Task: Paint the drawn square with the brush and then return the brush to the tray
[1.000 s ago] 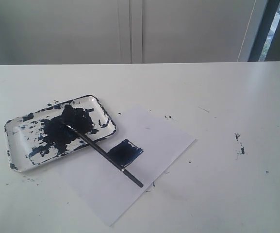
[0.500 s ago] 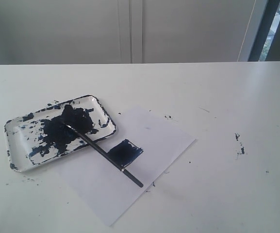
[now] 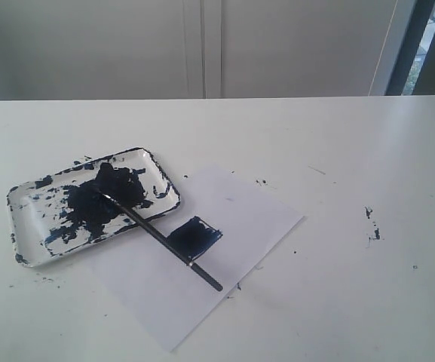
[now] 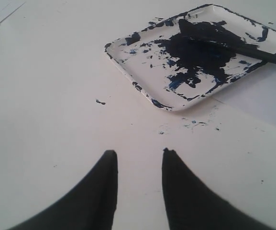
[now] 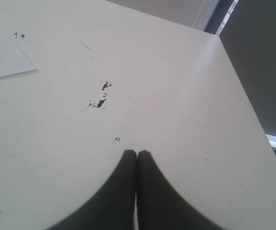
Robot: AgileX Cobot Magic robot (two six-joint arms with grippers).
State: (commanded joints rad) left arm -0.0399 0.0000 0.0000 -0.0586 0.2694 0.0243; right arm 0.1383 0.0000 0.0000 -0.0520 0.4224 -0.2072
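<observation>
The tray [image 3: 29, 234] lies at the table's left, smeared with dark blue paint; it also shows in the left wrist view as the tray [image 4: 142, 72]. The brush [image 3: 160, 237] rests with its tip in the tray's paint and its handle stretched out over the paper; part of the brush [image 4: 267, 55] shows in the left wrist view. The drawn square [image 3: 194, 235] is filled solid dark blue, beside the handle. My left gripper [image 4: 138, 154] is open over bare table, apart from the tray. My right gripper [image 5: 137, 153] is shut on nothing, far to the right. Neither gripper shows in the exterior view.
A white paper sheet [image 3: 225, 256] lies under the square, its corner [image 5: 4, 57] visible from the right wrist. Small paint specks [image 3: 372, 222] dot the table at the right, near the specks [image 5: 99, 96]. The table's right edge [image 5: 243, 96] runs close to the right gripper.
</observation>
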